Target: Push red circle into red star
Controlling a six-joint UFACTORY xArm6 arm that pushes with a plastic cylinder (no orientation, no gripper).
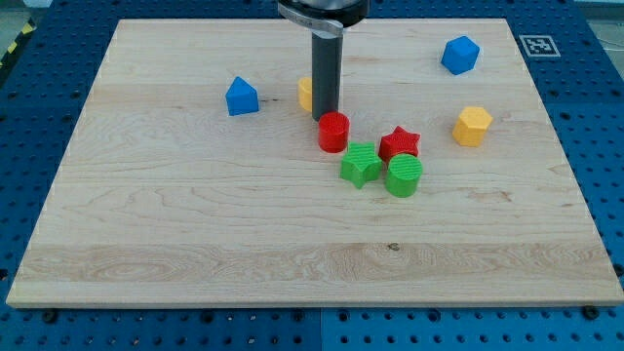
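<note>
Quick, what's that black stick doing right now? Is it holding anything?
My tip: no gripper, holds nothing; it sits just above the red circle, at its top-left edge, red star to the right.

Our tip (326, 116) touches the red circle (333, 132); rightward, a bare gap leads to the red star (399, 143), crowded below by green star (361, 164) and green circle (404, 175).

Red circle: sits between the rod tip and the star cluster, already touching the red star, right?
Not touching. In the camera view the red circle sits just below my tip, but a gap of bare board separates it from the red star. The rest holds.
</note>
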